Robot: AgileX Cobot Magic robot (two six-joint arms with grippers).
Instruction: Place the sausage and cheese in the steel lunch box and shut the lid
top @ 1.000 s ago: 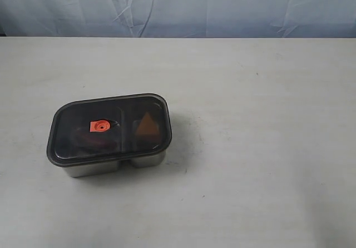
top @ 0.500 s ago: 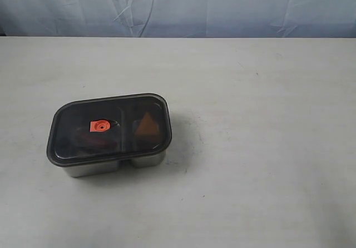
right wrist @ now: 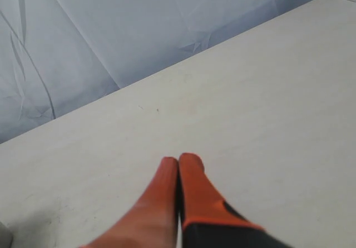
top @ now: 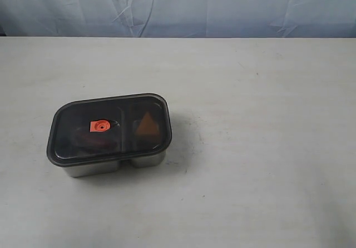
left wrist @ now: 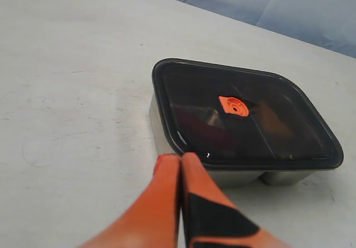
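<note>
Pale counter (top: 250, 148): toward its left edge the steel lunch box (top: 92, 168) is covered by the lid (top: 72, 123); through it the cheese (top: 147, 125) is seen in the compartment nearer the right edge, the sausage (left wrist: 194, 127) dimly in the other. Left gripper (left wrist: 181, 158), near the box, and right gripper (right wrist: 178, 160) are closed, empty.

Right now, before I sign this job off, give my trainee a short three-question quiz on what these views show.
1. True or false: the lid sits closed on the box.
2. In the exterior view, which compartment holds the cheese? A left, B right, C neither.
3. Fill in: the left claw and the right claw are both ____.
Key: 1 true; 2 B; 3 shut.
</note>
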